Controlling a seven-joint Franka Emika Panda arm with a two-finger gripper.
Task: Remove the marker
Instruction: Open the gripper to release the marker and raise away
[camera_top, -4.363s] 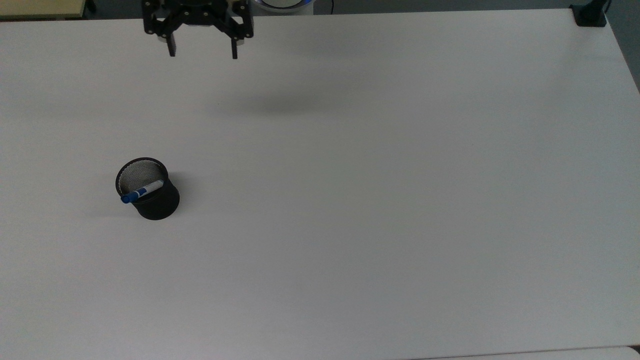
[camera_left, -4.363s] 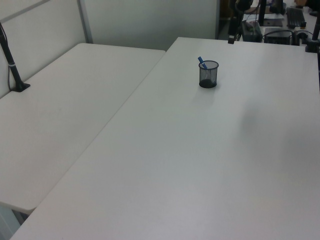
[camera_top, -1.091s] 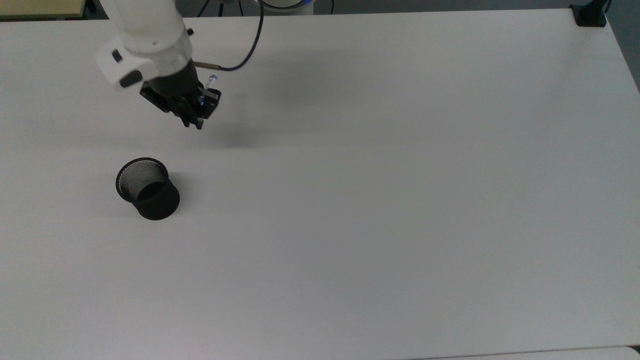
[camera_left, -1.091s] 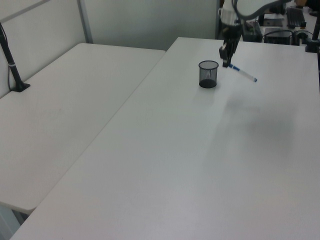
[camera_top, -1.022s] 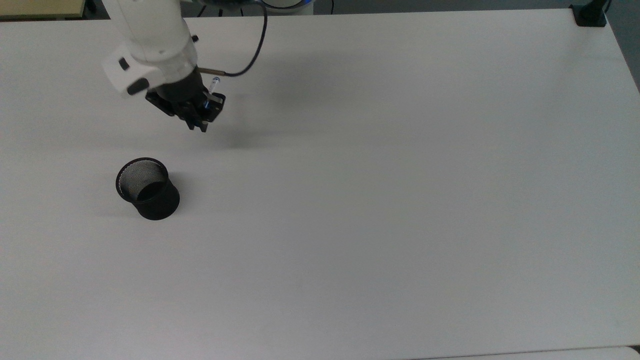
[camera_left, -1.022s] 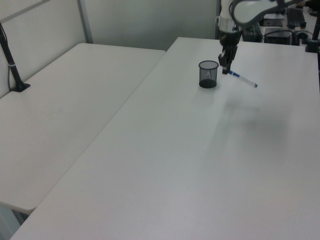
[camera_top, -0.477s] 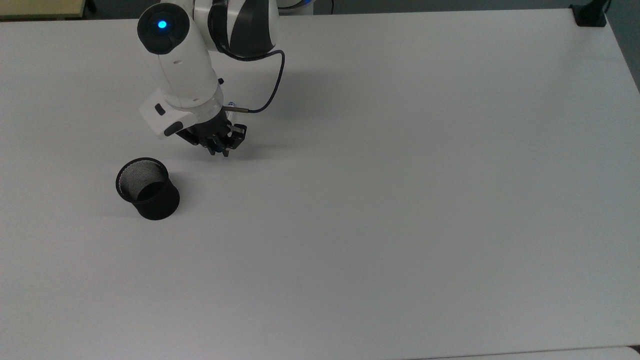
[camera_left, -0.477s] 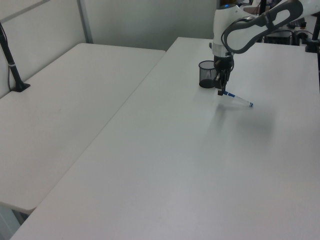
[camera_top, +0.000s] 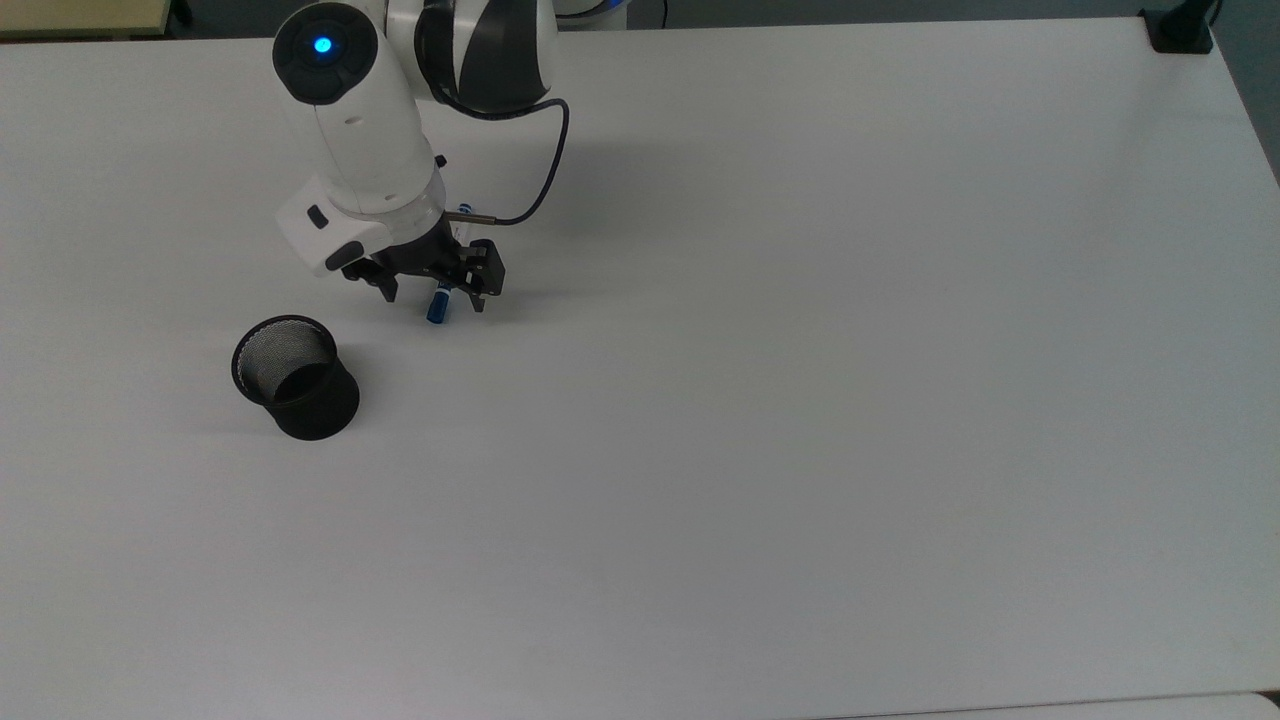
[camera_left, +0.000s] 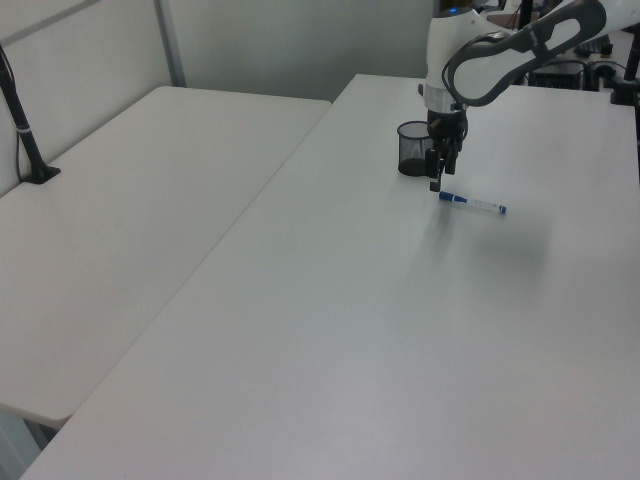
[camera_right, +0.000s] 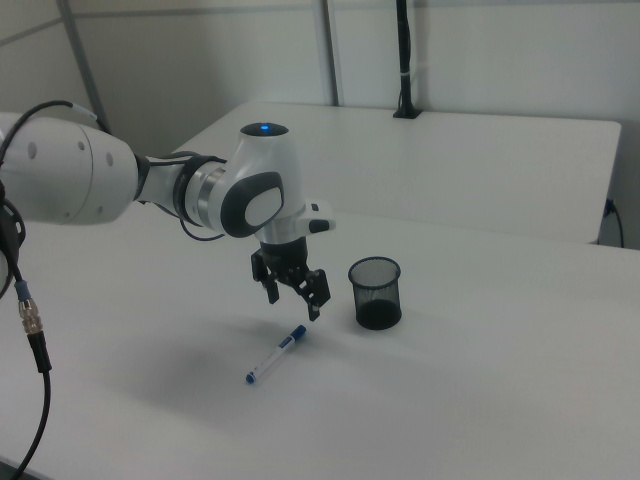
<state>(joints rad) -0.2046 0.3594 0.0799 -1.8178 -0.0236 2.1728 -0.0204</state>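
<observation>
The marker (camera_left: 472, 203) lies flat on the white table (camera_top: 800, 400), free of the gripper. It is a slim white pen with a blue cap (camera_top: 437, 306) and is also seen from the side (camera_right: 275, 354). My gripper (camera_top: 434, 296) hovers just above the capped end, open, fingers either side and not touching it (camera_right: 294, 302). The black mesh cup (camera_top: 295, 377) stands upright with nothing in it, a short way toward the top view's left of the marker (camera_right: 375, 292). In the left view the gripper (camera_left: 438, 175) hangs between cup (camera_left: 412, 148) and marker.
A black cable (camera_top: 545, 170) loops from the wrist. A black clamp (camera_top: 1180, 30) sits at the top view's far right corner. A second white table (camera_left: 130, 220) adjoins on the left view's left, with a black post (camera_left: 25, 130).
The gripper has come down and opened, letting go of the marker. The marker, held tilted by its capped end half a second ago, now lies flat on the table.
</observation>
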